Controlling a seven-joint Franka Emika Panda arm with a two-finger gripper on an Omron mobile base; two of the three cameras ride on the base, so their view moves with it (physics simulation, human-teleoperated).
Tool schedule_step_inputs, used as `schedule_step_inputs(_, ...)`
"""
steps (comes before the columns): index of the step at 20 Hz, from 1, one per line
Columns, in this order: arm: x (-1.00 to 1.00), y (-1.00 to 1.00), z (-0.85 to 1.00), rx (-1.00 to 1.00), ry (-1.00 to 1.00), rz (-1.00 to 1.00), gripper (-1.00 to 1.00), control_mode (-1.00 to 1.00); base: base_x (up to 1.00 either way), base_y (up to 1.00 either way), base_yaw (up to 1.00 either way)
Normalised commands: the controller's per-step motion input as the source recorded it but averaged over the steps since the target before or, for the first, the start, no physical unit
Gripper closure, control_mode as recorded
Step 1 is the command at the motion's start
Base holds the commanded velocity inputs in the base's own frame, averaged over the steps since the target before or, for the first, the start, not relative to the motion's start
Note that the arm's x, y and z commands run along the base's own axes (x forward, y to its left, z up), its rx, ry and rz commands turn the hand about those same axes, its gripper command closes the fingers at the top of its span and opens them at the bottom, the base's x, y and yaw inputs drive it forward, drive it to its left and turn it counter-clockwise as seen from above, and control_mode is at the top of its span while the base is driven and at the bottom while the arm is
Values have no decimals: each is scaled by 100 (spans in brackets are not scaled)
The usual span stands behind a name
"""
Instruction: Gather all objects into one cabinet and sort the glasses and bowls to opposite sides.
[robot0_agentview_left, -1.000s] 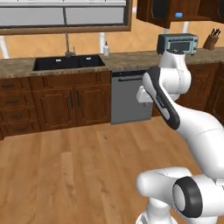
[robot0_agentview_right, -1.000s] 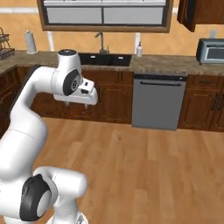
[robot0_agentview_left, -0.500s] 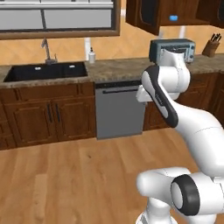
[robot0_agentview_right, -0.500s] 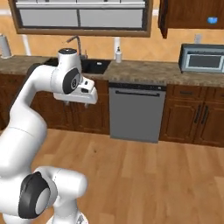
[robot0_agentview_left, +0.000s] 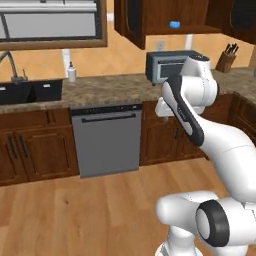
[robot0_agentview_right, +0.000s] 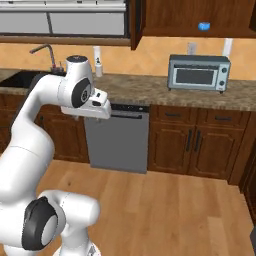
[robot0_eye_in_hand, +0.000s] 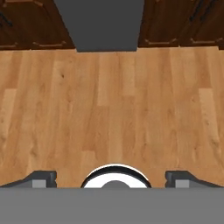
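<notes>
A small blue vessel (robot0_agentview_left: 174, 24) (robot0_agentview_right: 203, 25) sits inside the dark reddish-brown wall cabinet (robot0_agentview_left: 150, 17) (robot0_agentview_right: 190, 15) above the counter. Any other glasses and bowls are out of view. My gripper (robot0_eye_in_hand: 111, 178) is open with nothing between its fingertips (robot0_eye_in_hand: 41, 178). It hangs well below the cabinet and points down at the wooden floor in front of the dishwasher (robot0_eye_in_hand: 99, 24). The hand (robot0_agentview_right: 97, 105) shows at counter height in the right base view.
A silver toaster oven (robot0_agentview_left: 167, 66) (robot0_agentview_right: 198, 72) stands on the granite counter (robot0_agentview_right: 150, 90) below the cabinet. The grey dishwasher (robot0_agentview_left: 105, 140) (robot0_agentview_right: 118, 137) sits under the counter. A sink (robot0_agentview_left: 30, 91), a soap bottle (robot0_agentview_left: 71, 72) and a knife block (robot0_agentview_left: 228, 59) are also there.
The whole scene has slid left in both base views, so the base has moved right along the counter. The wall cabinet and toaster oven now look nearer. The gripper stays open.
</notes>
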Motion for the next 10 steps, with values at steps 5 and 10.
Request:
schedule_step_inputs(5,0,0,0,0,0,0,-100,100,53,-100,0)
schedule_step_inputs(10,0,0,0,0,0,0,-100,100,91,-96,0)
